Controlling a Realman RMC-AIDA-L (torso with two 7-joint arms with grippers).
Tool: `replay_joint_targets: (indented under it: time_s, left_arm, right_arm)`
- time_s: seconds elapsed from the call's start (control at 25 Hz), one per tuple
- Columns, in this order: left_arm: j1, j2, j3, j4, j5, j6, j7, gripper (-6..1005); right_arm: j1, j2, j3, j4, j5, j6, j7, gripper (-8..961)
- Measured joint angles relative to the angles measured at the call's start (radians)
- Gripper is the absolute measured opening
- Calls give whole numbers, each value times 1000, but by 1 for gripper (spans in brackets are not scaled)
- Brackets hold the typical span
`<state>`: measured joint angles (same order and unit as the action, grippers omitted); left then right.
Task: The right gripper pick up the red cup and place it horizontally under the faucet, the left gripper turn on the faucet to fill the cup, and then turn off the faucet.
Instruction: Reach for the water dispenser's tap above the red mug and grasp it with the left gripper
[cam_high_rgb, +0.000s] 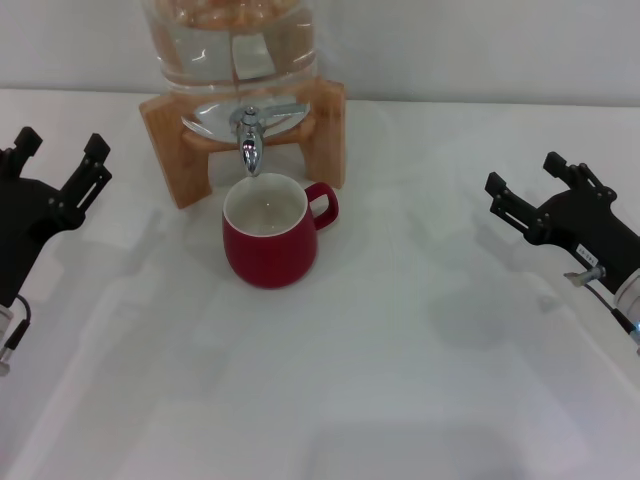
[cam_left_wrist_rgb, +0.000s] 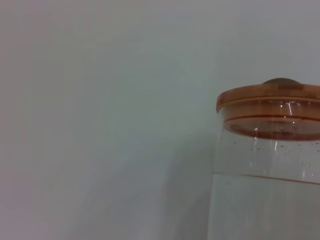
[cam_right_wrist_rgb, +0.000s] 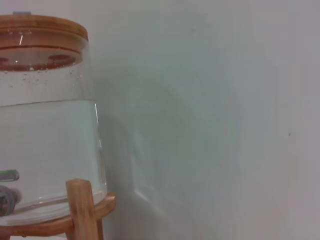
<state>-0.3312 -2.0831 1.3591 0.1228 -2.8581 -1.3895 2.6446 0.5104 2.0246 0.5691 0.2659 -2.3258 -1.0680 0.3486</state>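
Red cup (cam_high_rgb: 270, 243) upright under faucet (cam_high_rgb: 250, 140); glossy, rigid, slippery, breakable, so grip body or handle. Left pincer (cam_high_rgb: 60, 160) and right pincer (cam_high_rgb: 528, 182) wide, empty, flanking cup well apart.

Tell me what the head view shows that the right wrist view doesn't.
Only the head view shows the red cup upright under the faucet, with the left gripper and right gripper open at the table's sides, both clear of the cup. Unlike the head view, the right wrist view shows the jar's wooden lid and the waterline well below it. Both show the glass jar on its wooden stand.
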Motion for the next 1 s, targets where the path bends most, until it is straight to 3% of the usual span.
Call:
replay_joint_targets:
  time_s: [0.32, 0.56, 1.0]
  left_arm:
    - [11, -1, 8, 42, 21, -10, -57, 891]
    - [19, 4, 9, 114, 135, 55, -165, 891]
    - [175, -1, 10, 552, 451, 336, -392, 891]
  right_arm:
    - [-11, 3, -1, 14, 1, 17, 4, 872]
    - [-29, 3, 0, 21, 2, 34, 6, 872]
    - [-26, 3, 0, 31, 2, 68, 7, 872]
